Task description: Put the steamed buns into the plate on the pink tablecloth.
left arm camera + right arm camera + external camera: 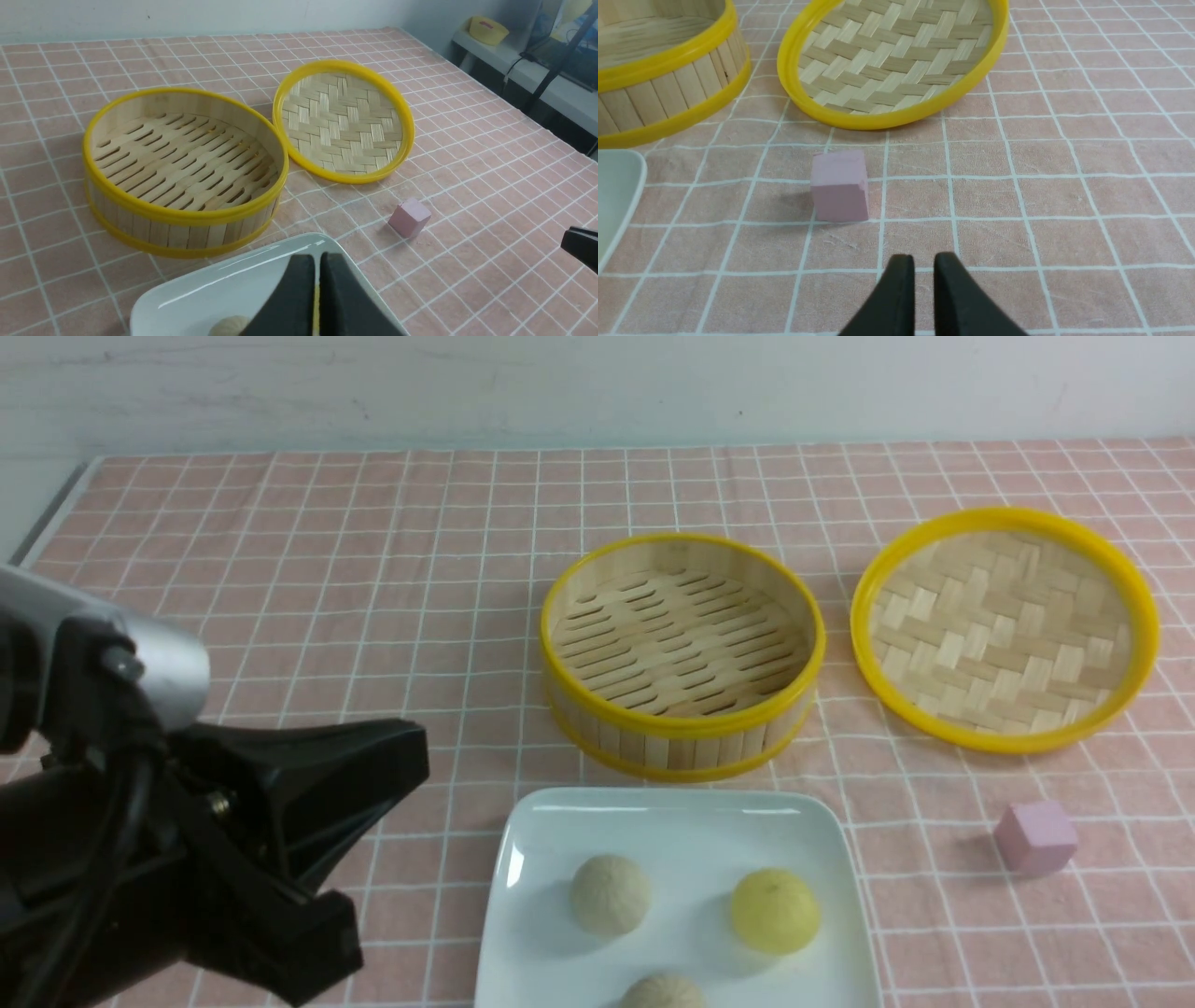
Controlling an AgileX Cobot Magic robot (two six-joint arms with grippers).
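Observation:
Three steamed buns lie in the white plate (pixel 672 800) at the near middle of the pink tablecloth (pixel 373 569): a beige one (pixel 610 894), a yellow one (pixel 775 910) and a second beige one (pixel 663 992) cut off by the frame's lower edge. My left arm (pixel 280 831) hangs just left of the plate. In the left wrist view the left gripper (pixel 318 261) is shut and empty above the plate's rim (pixel 210 289), with a beige bun (pixel 233 324) beside it. The right gripper (pixel 923 261) is out of the front view; its fingers stand slightly apart, empty, low over the cloth near the pink cube (pixel 839 186).
An empty bamboo steamer basket (pixel 681 653) stands behind the plate, and its woven lid (pixel 1004 625) lies to the basket's right. A pink cube (pixel 1034 837) sits right of the plate. The cloth's right edge (pixel 537 121) drops off beyond the lid.

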